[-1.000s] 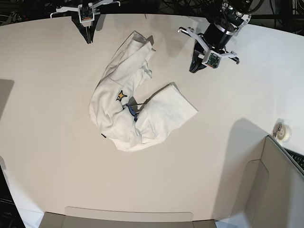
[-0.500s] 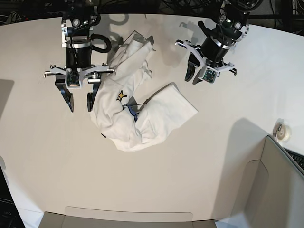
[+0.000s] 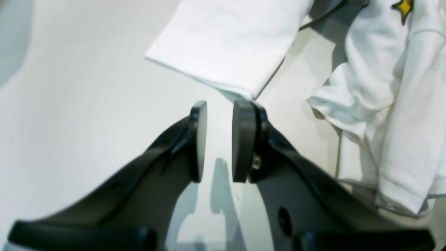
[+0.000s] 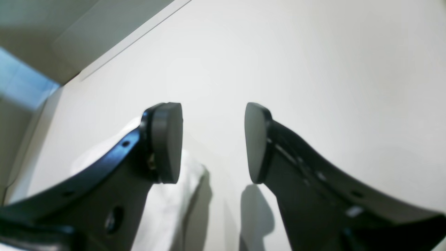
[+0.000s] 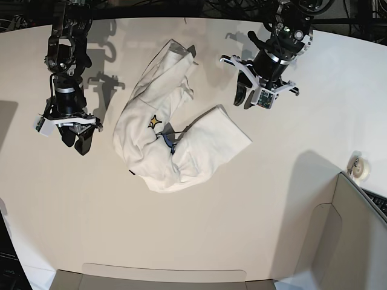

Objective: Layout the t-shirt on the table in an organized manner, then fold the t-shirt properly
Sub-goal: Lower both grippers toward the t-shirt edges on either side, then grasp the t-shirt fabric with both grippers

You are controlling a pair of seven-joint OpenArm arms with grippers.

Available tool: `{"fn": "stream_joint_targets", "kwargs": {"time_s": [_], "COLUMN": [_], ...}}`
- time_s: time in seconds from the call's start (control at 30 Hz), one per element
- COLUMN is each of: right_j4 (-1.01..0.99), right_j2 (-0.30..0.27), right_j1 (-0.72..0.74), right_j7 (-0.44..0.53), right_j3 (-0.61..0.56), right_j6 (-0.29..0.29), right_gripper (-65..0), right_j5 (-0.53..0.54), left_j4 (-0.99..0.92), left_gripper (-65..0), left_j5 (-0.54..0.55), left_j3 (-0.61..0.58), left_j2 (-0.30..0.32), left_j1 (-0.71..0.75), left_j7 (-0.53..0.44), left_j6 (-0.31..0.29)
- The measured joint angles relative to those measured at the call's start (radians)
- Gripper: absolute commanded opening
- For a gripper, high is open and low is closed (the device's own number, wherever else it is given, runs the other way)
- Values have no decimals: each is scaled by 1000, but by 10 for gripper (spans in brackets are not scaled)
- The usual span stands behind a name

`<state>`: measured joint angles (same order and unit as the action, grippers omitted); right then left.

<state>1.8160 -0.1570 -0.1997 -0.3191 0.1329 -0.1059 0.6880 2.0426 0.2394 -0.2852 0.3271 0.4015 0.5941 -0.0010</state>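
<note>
The shirt (image 5: 172, 136) lies crumpled in a bent heap near the middle of the table (image 5: 290, 229), closer to the far edge, with a yellow star and a bit of blue print showing; nothing is spread yet. The left gripper (image 5: 243, 96) hangs over bare tabletop just off the heap's far-right flap, jaws parted a little and empty, likely lined up to pinch that flap's corner, which sits right ahead of its pads (image 3: 242, 139) in the wrist view. The right gripper (image 5: 77, 140) hovers near the left edge, beside the heap, jaws apart and holding nothing, probably to take the other side for a two-handed spread. A small white roll (image 5: 361, 169) and a box panel (image 5: 363, 235) sit toward the right edge, well clear
</note>
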Motion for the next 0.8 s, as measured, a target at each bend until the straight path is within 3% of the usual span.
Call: {"fn": "stream_joint_targets", "kwargs": {"time_s": [0.23,0.47,0.8], "right_j4": [-113,-173,-178], "right_j2": [29,29,30], "right_j1": [11,44,47], "right_j7": [-15,1,-2], "right_j3": [-10,-18,-140], "right_j6": [0,0,0], "right_gripper": [-359,-361,-362], "right_j5": [210,224,227], "left_j4": [0,-1,-7], "left_gripper": [-519,-519,-519], "left_j5": [0,0,0], "left_j3": [0,0,0], "left_j2": [1,0,0], "left_j1": [0,-11,-41], "left_j7": [1,21,46], "left_j6": [0,-3,-3]}}
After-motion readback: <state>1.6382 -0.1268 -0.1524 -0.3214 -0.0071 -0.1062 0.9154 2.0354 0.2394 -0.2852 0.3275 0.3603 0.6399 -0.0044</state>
